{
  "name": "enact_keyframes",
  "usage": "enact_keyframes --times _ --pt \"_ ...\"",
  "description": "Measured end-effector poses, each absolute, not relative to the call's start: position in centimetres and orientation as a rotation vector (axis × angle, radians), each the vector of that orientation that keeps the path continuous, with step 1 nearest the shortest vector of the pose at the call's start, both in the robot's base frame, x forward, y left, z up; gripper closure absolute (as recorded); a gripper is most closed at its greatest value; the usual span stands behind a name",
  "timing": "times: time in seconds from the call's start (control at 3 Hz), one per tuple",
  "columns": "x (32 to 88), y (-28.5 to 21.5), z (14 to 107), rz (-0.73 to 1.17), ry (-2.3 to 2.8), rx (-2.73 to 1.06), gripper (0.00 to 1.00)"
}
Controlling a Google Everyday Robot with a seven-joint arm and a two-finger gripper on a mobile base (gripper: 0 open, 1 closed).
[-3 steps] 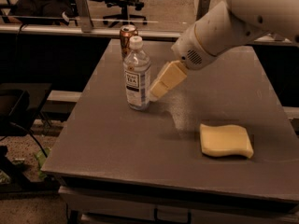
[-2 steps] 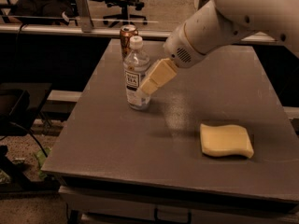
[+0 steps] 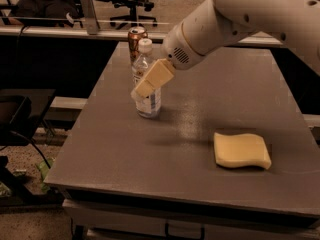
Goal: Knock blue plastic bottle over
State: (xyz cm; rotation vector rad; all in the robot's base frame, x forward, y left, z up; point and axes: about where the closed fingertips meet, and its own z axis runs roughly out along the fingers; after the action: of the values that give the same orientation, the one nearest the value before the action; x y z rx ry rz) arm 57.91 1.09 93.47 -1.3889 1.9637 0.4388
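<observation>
The clear plastic bottle (image 3: pixel 148 103) with a white cap and a white label stands upright on the grey table (image 3: pixel 190 134), left of centre. My gripper (image 3: pixel 141 90) reaches in from the upper right, and its pale fingers lie across the front of the bottle's label, touching or just in front of it. A copper-brown can (image 3: pixel 136 40) stands just behind the bottle.
A yellow sponge (image 3: pixel 241 150) lies on the right part of the table. Office chairs and a rail stand behind the table's far edge. A dark shelf or cart (image 3: pixel 20 114) sits to the left of the table.
My gripper has moved left, from beside the bottle's right side to across its front. The bottle still stands upright.
</observation>
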Motion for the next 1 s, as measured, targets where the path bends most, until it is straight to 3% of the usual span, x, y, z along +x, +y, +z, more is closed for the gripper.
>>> enact_keyframes --times 0.33,1.0 --pt "58.13 1.82 93.42 0.454 1.975 -1.394 0.16" --pt "58.57 1.07 93.94 0.468 1.998 -1.453 0.63"
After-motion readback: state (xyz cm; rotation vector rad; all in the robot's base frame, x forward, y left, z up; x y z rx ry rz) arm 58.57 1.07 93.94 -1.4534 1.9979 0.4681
